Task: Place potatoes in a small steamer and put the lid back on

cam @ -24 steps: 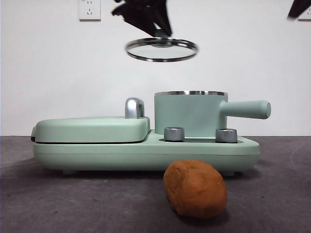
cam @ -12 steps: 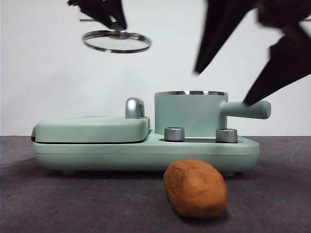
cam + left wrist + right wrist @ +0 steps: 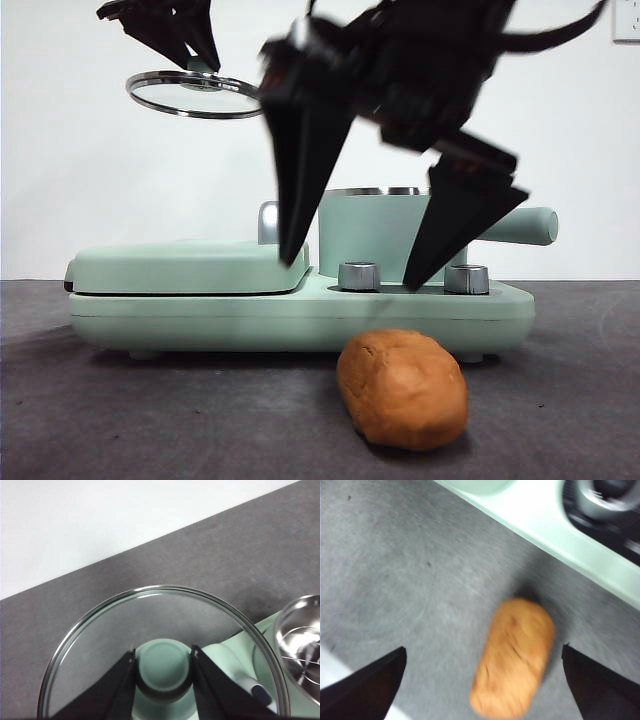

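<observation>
The orange-brown potato [image 3: 402,389] lies on the dark table in front of the mint-green cooker; it also shows in the right wrist view [image 3: 515,656]. The small steamer [image 3: 385,232], a mint-green pot with a side handle, stands uncovered on the cooker, partly hidden by my right gripper. My right gripper [image 3: 350,275] hangs wide open above the potato, not touching it, and it shows in its own view [image 3: 482,685]. My left gripper [image 3: 162,660] is shut on the knob of the glass lid [image 3: 193,94] and holds it high at the upper left [image 3: 200,62].
The cooker base [image 3: 300,310] carries a closed flat griddle cover [image 3: 190,265] on its left and two silver dials [image 3: 465,278] at its front. A white wall stands behind. The steamer's steel inside [image 3: 302,645] shows in the left wrist view.
My right gripper has come down and left, from the upper right to just above the potato. My left gripper has carried the lid further left.
</observation>
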You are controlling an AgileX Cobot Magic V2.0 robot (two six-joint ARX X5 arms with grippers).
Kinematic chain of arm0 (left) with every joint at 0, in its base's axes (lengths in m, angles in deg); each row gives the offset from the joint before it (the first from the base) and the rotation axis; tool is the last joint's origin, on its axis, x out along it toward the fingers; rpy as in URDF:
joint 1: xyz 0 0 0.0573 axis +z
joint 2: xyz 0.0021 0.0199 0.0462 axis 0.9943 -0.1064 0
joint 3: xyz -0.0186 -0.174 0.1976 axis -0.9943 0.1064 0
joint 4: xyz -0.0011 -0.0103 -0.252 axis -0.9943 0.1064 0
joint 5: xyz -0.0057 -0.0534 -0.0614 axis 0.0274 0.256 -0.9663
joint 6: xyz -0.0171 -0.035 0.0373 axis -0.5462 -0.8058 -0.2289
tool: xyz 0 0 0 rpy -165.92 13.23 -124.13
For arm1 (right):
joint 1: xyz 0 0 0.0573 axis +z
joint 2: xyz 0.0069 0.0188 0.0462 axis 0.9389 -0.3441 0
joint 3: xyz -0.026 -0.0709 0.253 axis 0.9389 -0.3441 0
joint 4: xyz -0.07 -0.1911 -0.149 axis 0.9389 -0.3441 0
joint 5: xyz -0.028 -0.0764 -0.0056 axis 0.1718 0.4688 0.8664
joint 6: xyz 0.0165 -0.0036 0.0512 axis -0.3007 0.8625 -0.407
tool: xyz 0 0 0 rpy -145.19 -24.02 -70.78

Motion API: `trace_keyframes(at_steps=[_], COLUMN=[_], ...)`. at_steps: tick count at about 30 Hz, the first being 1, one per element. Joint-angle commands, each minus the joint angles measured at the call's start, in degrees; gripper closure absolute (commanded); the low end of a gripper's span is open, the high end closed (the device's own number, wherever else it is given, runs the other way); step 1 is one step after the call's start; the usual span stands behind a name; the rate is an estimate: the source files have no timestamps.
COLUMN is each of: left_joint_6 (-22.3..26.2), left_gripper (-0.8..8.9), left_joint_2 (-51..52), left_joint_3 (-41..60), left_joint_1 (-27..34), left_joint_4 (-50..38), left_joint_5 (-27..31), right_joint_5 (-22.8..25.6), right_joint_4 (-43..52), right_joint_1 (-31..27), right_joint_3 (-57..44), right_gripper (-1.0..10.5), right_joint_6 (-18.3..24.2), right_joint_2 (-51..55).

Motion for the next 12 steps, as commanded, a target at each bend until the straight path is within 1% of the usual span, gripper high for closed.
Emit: trace_keyframes(at_steps=[1,3,7,9,12], left_joint_6=[-0.09,-0.11,-1.40,-1.36,-1.38], left_gripper=[7.60,7.60,7.60,7.61,7.64], left_joint_2=[0.31,0.31,0.31,0.31,0.31], left_joint_3=[-1.88,-1.86,-1.86,-1.86,-1.86], left_joint_1=[0.39,0.59,0.83,0.83,0.83], left_joint_4=[-1.68,-1.62,-1.55,-1.57,-1.49], left_joint_5=[-0.28,-0.28,-0.28,-0.28,-0.28], right_joint_5=[2.34,4.55,6.86,6.64,3.82], right_joint_4=[-1.51,-3.08,-5.31,-5.75,-5.92], right_joint_1=[1.44,2.01,2.47,2.45,2.45], right_joint_3=[2.21,2.71,2.73,2.73,2.73], right_gripper=[4.5,4.5,4.5,4.5,4.7], right_joint_6=[-0.59,-0.61,-0.61,-0.59,-0.59], right_joint_2=[-4.04,-5.70,-7.78,-8.72,-9.77])
